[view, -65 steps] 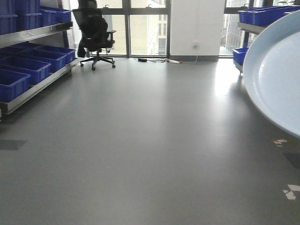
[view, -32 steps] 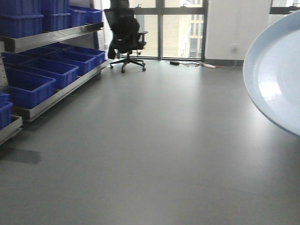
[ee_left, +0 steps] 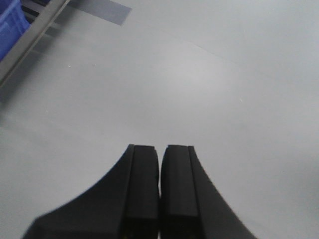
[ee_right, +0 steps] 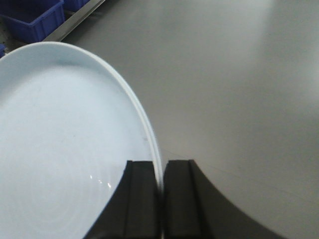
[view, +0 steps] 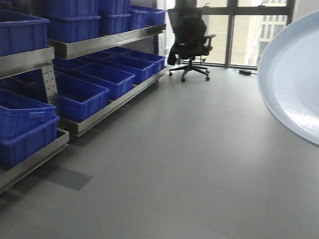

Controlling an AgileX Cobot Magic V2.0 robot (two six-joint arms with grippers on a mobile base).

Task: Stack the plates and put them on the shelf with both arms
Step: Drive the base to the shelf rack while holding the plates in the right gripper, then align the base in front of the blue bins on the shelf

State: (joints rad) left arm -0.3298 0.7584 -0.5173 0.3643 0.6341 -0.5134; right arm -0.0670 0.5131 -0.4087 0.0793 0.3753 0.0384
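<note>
**Plate in transit, shelf coming into reach**

The right claw [ee_right: 162, 199] is found clamped on the rim of the plate [ee_right: 65, 149]. The rim is pinched edge-on between the two jaws, and the dish spreads away to the claw's left and forward of it. Only this single edge grip is seen, so the plate is carried clear of the floor [ee_right: 239, 74], which lies well below the claw. Whether a second plate is nested under the first cannot be told.

The left claw [ee_left: 159, 189] is seen with its jaws brought together and nothing between them. Only bare floor is seen beneath it. It is judged to be held idle and tucked in while the base travels, and kept free for the two-arm placement.

The shelf [view: 99, 42] stands ahead of the claws and to their left, loaded with blue bins [view: 82, 97] on both tiers. It is well apart from the plate, so no placement has begun. A chair [view: 189, 37] is noted farther off, by the windows.

Against the frames of a second and half a second ago, the front view has been swung leftward and nearer to the shelf. The bins are now larger and fill the left side, and the chair has drifted rightward. The plate is held at the same place in the view, so the grip is judged unchanged.
</note>
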